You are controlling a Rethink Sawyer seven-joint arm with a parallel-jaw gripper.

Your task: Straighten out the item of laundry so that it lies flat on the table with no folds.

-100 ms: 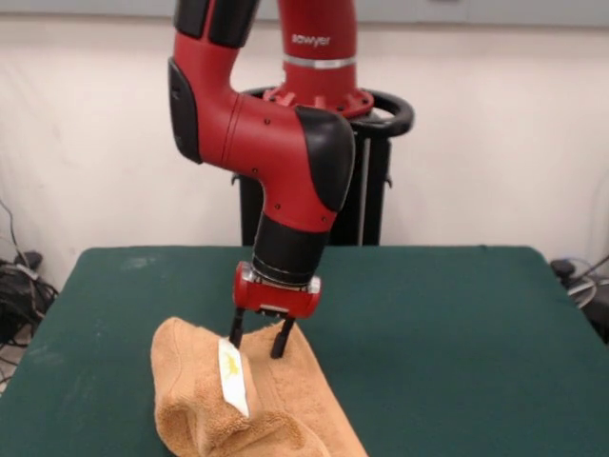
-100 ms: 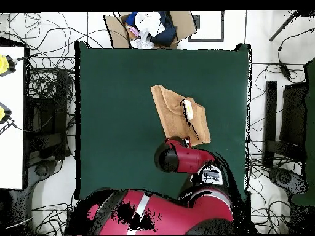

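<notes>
One folded towel (image 1: pixel 249 405) – directly beneath tool (image 1: pixel 259 341).

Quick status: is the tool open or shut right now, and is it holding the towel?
Tool: open, fingers spread with a gap between them, tips down at the towel's top edge beside the white label; not holding the towel.

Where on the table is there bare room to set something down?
In the overhead view, the table is bare left of the towel, out to its left edge, and in a narrower strip to the towel's right. It is crowded where the open gripper stands over the towel.
</notes>
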